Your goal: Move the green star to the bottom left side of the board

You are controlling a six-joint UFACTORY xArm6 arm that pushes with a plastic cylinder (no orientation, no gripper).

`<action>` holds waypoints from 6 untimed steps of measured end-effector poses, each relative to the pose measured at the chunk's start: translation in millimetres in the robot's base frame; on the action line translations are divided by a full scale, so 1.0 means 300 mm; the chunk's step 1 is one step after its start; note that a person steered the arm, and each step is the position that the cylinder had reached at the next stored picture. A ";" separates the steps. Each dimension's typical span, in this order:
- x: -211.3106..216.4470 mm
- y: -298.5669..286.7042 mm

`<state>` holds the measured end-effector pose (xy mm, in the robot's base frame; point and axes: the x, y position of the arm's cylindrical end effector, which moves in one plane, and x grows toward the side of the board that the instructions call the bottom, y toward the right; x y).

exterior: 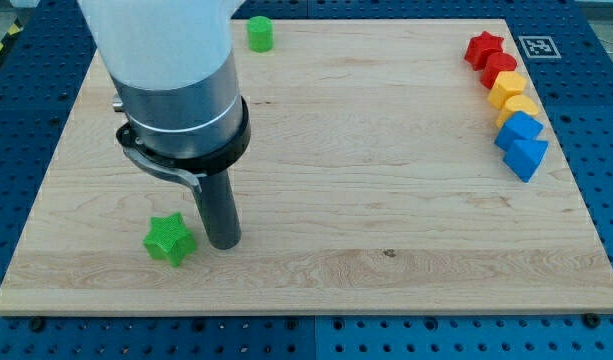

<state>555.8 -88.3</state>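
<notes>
The green star (pixel 169 240) lies on the wooden board (pixel 366 200) near the view's bottom left. My tip (pixel 223 243) rests on the board just to the right of the star, close to it or touching it. The wide grey and white arm body above it covers the board's upper left part.
A green cylinder (pixel 260 33) stands at the board's top edge. At the view's right a row runs downward: red star (pixel 483 47), red block (pixel 500 68), yellow block (pixel 506 90), yellow block (pixel 519 108), blue block (pixel 519 129), blue block (pixel 527 156). A marker tag (pixel 537 45) sits off the top right corner.
</notes>
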 end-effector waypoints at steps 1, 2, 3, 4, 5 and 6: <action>0.011 0.000; 0.041 0.000; 0.041 -0.035; 0.041 -0.067; 0.041 -0.145; -0.017 -0.191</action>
